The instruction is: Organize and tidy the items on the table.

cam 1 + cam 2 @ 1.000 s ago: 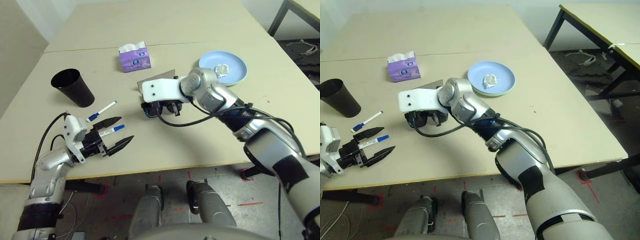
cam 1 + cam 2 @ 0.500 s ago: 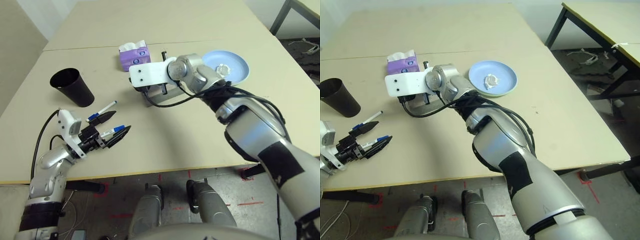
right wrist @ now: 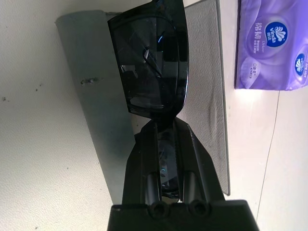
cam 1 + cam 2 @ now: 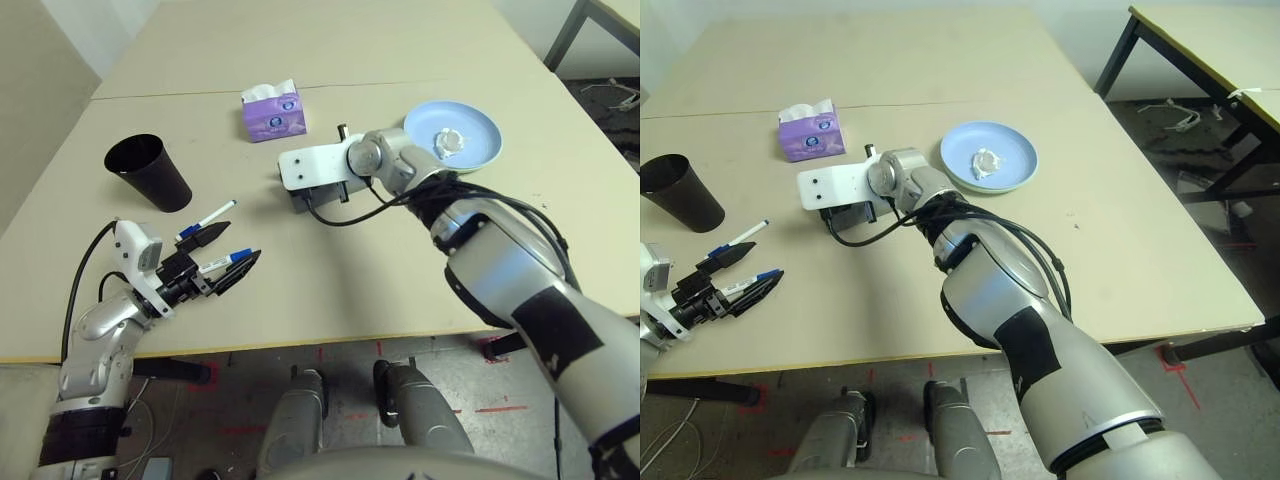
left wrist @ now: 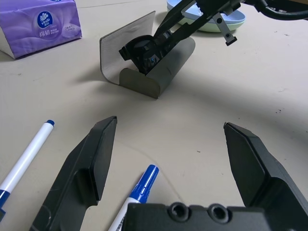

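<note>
Here, right pincer (image 3: 166, 122) nearly closed on sunglasses (image 3: 153, 62), left pincer (image 5: 171, 124) wide, empty; tissues (image 4: 273, 116) beside case (image 3: 204, 82).Currently the right pincer (image 3: 166, 122) nearly closes on sunglasses (image 3: 153, 62); the left (image 5: 171, 124), wide open, empty, nears markers (image 5: 142, 185).

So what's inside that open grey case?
Black sunglasses, gripped by the right claw, sit in or just above the grey case. The lining beneath them is mostly covered, so I can't tell what's there.

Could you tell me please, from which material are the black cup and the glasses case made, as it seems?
The black cup looks like plastic with a matte, slightly satin finish, going by its smooth, dark wall; coated metal is possible. The glasses case seems covered in smooth grey leatherette, perhaps over a stiff shell, since it keeps its shape; its open flap shows a finely wrinkled, leather-like lining.
</note>
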Controlling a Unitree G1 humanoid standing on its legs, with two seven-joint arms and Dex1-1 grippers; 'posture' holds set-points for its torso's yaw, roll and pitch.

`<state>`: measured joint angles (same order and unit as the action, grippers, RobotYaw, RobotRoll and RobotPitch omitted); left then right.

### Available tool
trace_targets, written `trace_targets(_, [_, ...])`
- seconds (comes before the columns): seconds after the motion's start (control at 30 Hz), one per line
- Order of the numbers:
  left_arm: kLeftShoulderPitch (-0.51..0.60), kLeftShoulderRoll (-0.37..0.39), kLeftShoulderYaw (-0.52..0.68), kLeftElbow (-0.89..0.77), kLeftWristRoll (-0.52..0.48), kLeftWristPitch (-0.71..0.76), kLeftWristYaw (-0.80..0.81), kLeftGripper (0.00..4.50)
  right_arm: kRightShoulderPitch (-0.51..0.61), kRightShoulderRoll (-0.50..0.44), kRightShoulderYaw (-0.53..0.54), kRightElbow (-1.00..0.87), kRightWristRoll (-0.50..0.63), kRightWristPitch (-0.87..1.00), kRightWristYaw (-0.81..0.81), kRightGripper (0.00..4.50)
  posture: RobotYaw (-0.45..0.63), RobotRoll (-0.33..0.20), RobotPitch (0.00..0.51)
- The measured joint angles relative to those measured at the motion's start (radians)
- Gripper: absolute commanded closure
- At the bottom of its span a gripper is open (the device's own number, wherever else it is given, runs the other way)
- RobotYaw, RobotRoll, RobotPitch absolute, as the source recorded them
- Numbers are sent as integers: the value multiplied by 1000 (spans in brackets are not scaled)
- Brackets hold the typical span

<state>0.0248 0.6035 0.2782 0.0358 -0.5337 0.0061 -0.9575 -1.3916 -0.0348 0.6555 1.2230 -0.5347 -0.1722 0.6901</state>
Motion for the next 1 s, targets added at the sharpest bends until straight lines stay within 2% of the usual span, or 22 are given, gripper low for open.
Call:
trace_targets(0.3, [1,-1,0,-10,-1,0,-6,0,0,8,-12,3,-20,5,13,4341,-30,0,187])
trace_targets(0.73, [0,-1,0,-13,4,-1,-16,0,-14,11,-60,0,-20,22,3,41,-36,0,183])
trace_targets(1.0, [0,-1,0,-11,8,-11,-17,0,-19,10,-72,3,-22,22,1,13,-36,0,181])
